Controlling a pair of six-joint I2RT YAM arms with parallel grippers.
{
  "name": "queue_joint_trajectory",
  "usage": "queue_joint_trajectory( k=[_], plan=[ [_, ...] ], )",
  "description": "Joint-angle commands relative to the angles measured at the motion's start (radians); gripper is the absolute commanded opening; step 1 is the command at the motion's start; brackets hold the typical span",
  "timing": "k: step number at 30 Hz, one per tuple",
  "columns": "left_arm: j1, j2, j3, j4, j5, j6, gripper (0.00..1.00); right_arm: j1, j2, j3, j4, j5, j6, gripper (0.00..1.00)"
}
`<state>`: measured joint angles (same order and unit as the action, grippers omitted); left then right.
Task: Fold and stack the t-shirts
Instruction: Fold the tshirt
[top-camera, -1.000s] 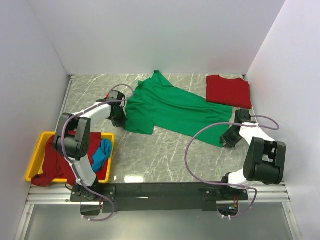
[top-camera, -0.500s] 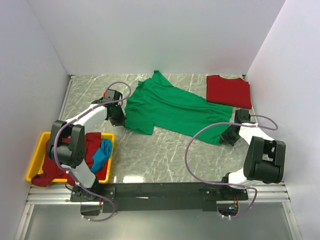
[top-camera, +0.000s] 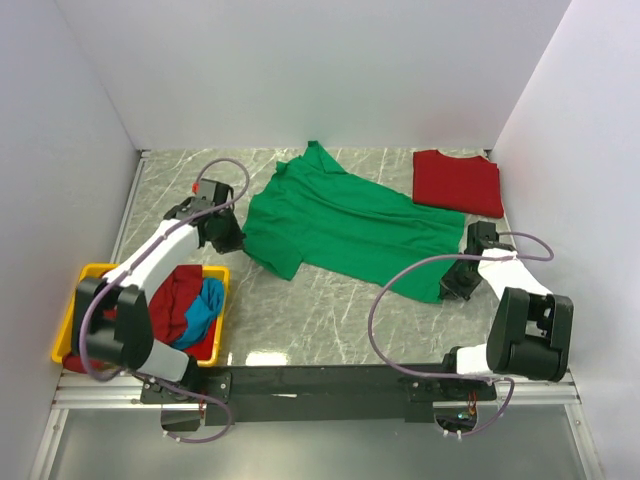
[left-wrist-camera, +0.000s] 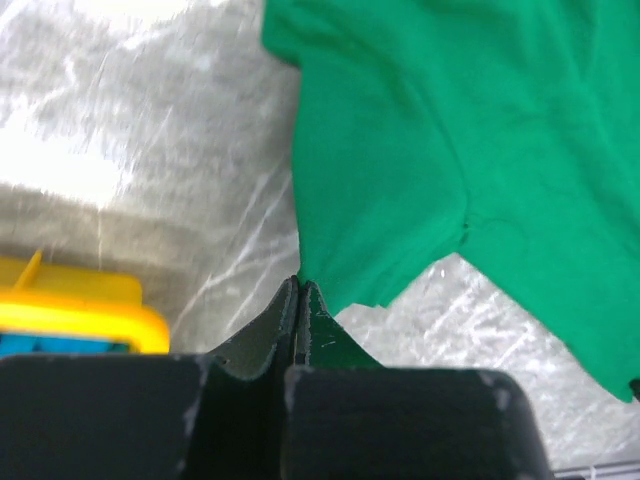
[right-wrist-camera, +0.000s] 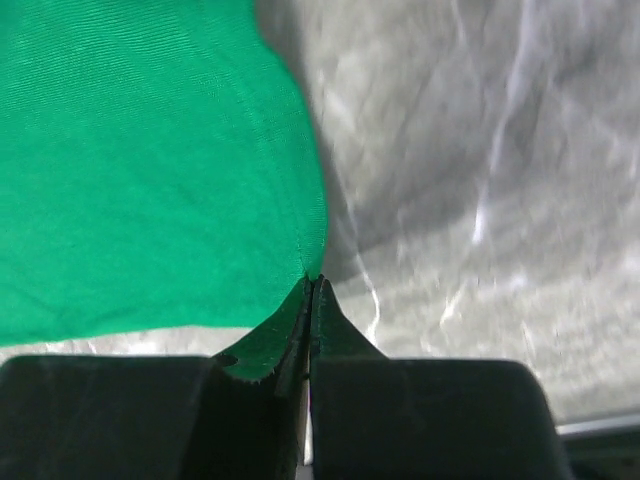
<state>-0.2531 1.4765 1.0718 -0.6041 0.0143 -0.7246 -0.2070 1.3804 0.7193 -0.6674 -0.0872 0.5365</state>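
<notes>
A bright green t-shirt (top-camera: 345, 222) lies spread and slightly rumpled across the middle of the marble table. My left gripper (top-camera: 232, 238) is at its left edge, shut on the green cloth (left-wrist-camera: 400, 170) at a corner of the sleeve. At the shirt's lower right corner my right gripper (top-camera: 456, 285) is also shut, pinching the green hem (right-wrist-camera: 150, 180). A folded red t-shirt (top-camera: 458, 182) rests at the back right. Dark red and blue t-shirts (top-camera: 190, 305) are heaped in the yellow bin.
The yellow bin (top-camera: 85, 280) sits at the near left, next to the left arm's base; its rim (left-wrist-camera: 80, 305) shows in the left wrist view. White walls close in the table on three sides. Bare marble (top-camera: 300, 310) lies in front of the green shirt.
The right gripper has shut on the green shirt's lower right corner. The left gripper, holding the left edge, has moved up, lifting the shirt a little there.
</notes>
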Motion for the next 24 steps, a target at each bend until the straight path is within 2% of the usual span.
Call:
queue_joint_trajectory(
  k=[1, 12, 17, 24],
  plan=[
    [0.005, -0.088, -0.029, -0.046, 0.009, -0.036, 0.01, 0.026, -0.055, 0.054, -0.106, 0.018, -0.015, 0.0],
    [0.005, -0.298, -0.102, -0.18, -0.011, -0.113, 0.01, 0.107, -0.164, 0.037, -0.227, -0.005, 0.022, 0.0],
    [0.005, -0.401, -0.131, -0.243, -0.011, -0.147, 0.01, 0.184, -0.208, 0.019, -0.281, 0.024, 0.034, 0.0],
    [0.005, -0.476, -0.168, -0.304, -0.011, -0.162, 0.01, 0.199, -0.282, -0.009, -0.322, 0.029, 0.043, 0.0]
  ],
)
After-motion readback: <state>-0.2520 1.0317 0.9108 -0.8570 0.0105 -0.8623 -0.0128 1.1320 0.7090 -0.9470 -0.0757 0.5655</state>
